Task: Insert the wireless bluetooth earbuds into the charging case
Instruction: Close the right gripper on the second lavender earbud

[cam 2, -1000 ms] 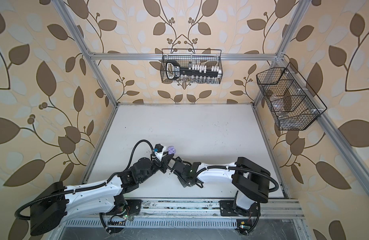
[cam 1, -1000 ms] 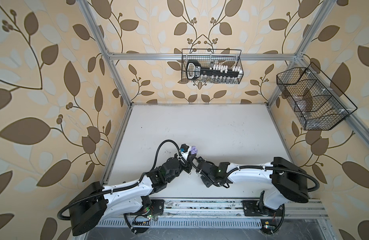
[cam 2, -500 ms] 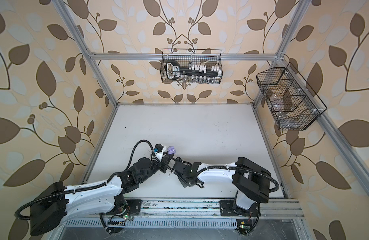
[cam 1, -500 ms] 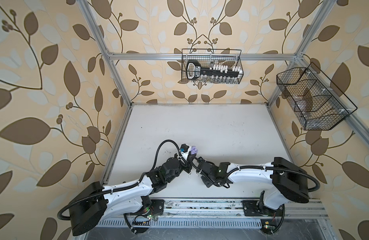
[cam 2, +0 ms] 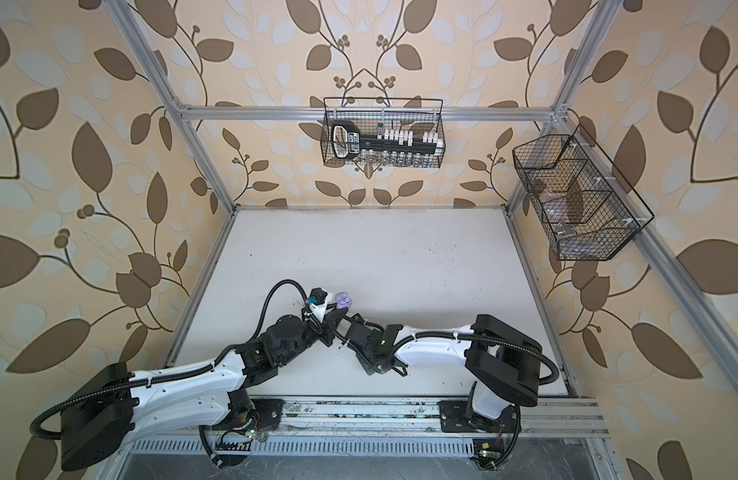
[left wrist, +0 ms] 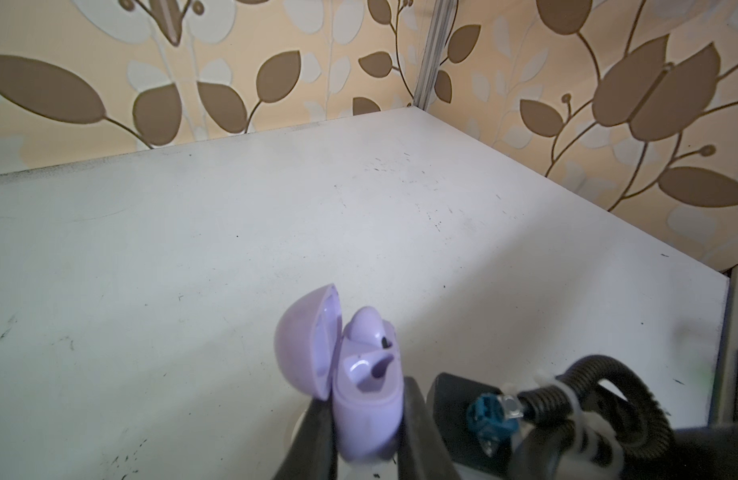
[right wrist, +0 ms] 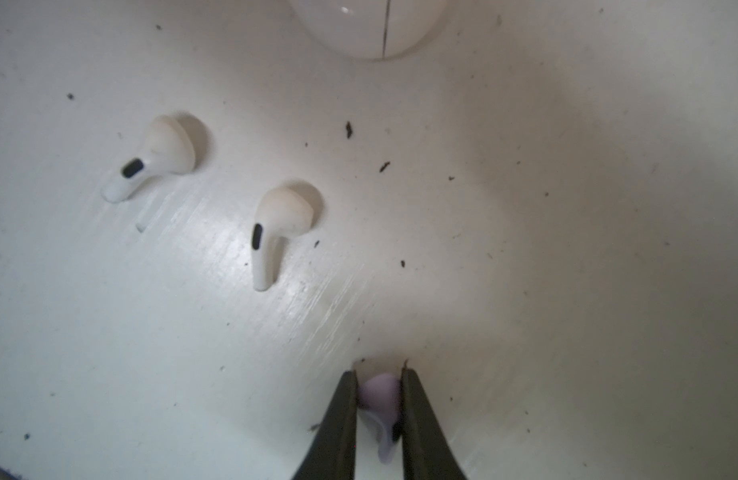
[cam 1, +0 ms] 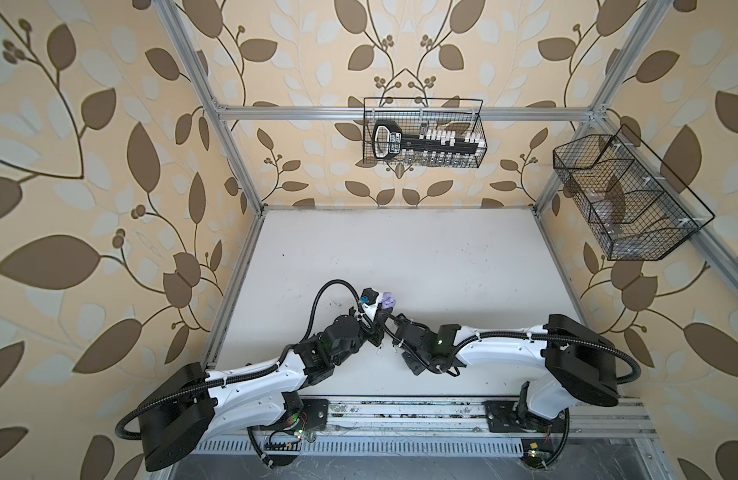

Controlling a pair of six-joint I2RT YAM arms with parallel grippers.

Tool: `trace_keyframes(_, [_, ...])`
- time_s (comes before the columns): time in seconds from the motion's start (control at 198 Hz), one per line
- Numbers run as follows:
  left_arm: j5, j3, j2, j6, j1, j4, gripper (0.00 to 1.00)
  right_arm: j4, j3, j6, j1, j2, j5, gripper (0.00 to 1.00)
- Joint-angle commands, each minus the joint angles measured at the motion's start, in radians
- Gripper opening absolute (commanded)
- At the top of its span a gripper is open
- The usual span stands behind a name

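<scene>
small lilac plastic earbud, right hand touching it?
Touching: right wrist view shows the right hand clamped on the small lilac plastic earbud, fingers against both sides.

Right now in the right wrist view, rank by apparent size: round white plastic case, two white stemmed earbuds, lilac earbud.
1. round white plastic case, though cropped at the edge
2. white stemmed earbuds: look alike, tied
3. lilac earbud, partly hidden between the fingers

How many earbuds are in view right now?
4. On the table: one white earbud and another white earbud, apart. A lilac earbud is pinched in the right gripper. A second lilac earbud sits in the open lilac case the left gripper holds.
</scene>
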Motion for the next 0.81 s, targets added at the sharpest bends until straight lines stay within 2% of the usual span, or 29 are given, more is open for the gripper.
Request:
trace_keyframes(0.0, [0.009,0.014,0.002,-0.009,0.014,0.031,0.0,-0.012,-0.018,0.002,-0.001,-0.039,0.025,0.17])
trace_keyframes(0.801, [0.072,0.007,0.006,-0.012,0.014,0.064,0.0,0.079,-0.085,0.054,-0.034,-0.209,0.11,0.16])
